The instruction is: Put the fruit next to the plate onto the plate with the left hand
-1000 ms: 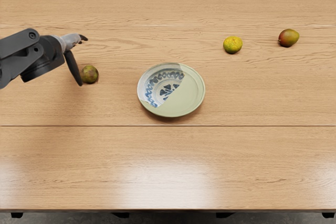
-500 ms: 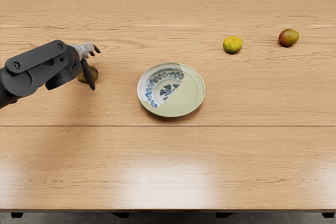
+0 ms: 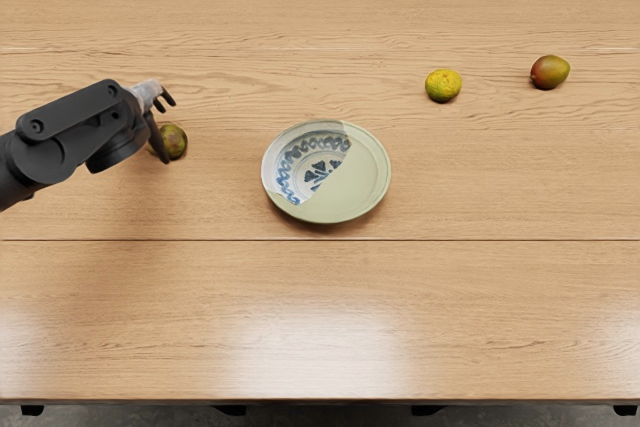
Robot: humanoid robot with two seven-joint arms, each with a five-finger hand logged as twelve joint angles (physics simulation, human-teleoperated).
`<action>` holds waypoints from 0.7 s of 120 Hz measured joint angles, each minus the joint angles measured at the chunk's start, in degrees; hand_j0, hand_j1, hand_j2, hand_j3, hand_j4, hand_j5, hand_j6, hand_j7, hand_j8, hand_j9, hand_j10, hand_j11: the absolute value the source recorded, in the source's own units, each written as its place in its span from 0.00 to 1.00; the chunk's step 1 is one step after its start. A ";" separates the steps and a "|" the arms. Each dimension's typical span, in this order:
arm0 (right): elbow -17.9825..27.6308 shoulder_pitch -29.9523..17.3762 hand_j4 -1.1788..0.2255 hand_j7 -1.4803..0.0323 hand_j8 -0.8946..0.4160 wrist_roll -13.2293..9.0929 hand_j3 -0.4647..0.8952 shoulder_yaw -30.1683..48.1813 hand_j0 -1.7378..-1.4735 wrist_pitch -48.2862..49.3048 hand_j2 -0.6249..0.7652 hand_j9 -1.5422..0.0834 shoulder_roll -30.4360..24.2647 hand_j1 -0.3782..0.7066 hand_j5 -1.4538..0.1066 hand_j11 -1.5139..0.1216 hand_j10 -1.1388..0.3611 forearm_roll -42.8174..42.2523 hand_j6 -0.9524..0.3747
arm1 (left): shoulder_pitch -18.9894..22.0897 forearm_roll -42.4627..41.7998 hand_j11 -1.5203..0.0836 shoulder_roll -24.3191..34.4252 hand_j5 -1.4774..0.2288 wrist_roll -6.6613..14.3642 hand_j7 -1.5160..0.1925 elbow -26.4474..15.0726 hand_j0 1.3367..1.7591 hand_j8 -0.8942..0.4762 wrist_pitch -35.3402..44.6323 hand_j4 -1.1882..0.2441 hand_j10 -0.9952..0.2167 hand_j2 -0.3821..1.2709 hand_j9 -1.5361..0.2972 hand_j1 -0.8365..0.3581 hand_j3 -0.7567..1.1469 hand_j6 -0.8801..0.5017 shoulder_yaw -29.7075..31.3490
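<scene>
The left hand (image 3: 156, 117) hovers at the small green-brown fruit (image 3: 176, 140), on its 9 o'clock side — whether it touches it cannot be told. The fruit lies on the table (image 3: 320, 307) at 9 o'clock from the plate (image 3: 365, 182), apart from it. A yellow citrus (image 3: 443, 85) and a mango (image 3: 550, 71) lie toward 1 and 2 o'clock.

Left arm (image 3: 65, 137): dark grey, comes in from the left edge and slants up and to the right towards the hand.
Wrist (image 3: 142, 94): pale grey, short, directly behind the hand at the arm's upper right end.
Left hand (image 3: 157, 119): low over the table, palm turned to the right.
Fingers (image 3: 164, 100): dark-tipped, loosely bent, bunched at the hand's upper edge, closed on nothing.
Thumb (image 3: 159, 146): dark, reaches down and slightly right below the fingers, apart from them.
</scene>
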 joint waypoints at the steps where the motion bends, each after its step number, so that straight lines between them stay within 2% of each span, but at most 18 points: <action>1: 0.00 0.01 0.84 0.98 0.68 0.00 0.34 0.00 0.30 0.00 0.45 0.95 0.00 0.03 0.93 0.93 0.76 0.00 0.72 | 0.01 0.00 0.70 -0.01 0.63 0.00 0.66 0.00 0.76 0.43 0.00 0.62 0.57 0.27 0.62 0.69 0.40 0.41 0.00; 84: 0.00 0.28 0.84 0.98 0.68 0.00 0.34 -0.02 0.30 0.00 0.45 0.95 0.00 0.03 0.93 0.93 0.76 0.00 0.72 | 0.45 -0.14 0.59 -2.30 0.53 0.00 0.56 2.40 0.76 0.34 -0.30 0.53 0.46 0.28 0.53 0.56 0.40 0.32 0.05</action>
